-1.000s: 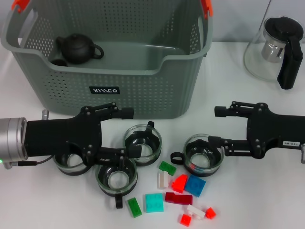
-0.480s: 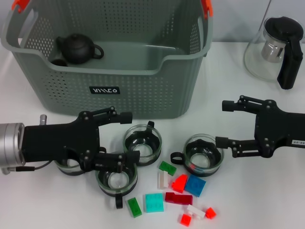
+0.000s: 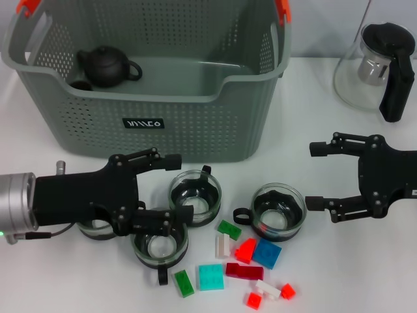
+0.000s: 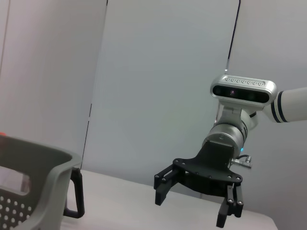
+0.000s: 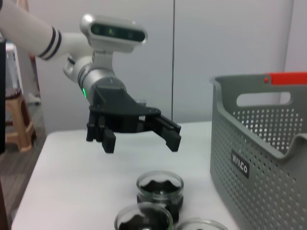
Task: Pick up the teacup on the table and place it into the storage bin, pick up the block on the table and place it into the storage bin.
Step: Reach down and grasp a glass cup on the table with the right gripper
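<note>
storage bin (image 3: 195,124), small blk label (image 3: 143,122), white lettering, unreadable

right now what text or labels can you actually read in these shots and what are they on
Black label with white lettering on the front wall of the storage bin: stylised and blurred; not legible.
The same white lettering on the bin wall in the right wrist view: reads roughly "VIILCO", uncertain.
Small white tag on the right arm's wrist: too small to read.
Nothing readable on the teacups, blocks, teapot or glass pitcher.
</note>
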`<move>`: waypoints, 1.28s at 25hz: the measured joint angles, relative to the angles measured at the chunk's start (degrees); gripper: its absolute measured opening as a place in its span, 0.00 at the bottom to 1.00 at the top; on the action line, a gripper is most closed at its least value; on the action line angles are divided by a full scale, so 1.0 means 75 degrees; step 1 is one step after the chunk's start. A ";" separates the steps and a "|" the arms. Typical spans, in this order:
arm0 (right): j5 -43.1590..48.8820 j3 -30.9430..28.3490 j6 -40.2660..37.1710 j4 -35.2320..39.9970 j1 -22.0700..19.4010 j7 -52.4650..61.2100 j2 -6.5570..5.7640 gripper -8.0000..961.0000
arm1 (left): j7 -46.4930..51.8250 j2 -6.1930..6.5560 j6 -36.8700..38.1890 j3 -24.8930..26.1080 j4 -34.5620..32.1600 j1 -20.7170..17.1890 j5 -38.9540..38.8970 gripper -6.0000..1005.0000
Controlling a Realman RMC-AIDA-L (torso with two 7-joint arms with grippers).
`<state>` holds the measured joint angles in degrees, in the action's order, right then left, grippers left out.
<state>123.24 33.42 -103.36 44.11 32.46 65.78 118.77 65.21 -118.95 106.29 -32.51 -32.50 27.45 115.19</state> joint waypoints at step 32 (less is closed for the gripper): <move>0.1116 0.2060 -0.0115 0.2077 0.0421 0.2085 0.0107 0.99 | 0.0000 -0.0140 -0.0149 0.0218 0.0009 -0.0154 -0.0037 0.93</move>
<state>131.62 48.87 -104.22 59.69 35.61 81.42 119.57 65.21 -120.01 105.18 -30.88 -32.43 26.30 114.91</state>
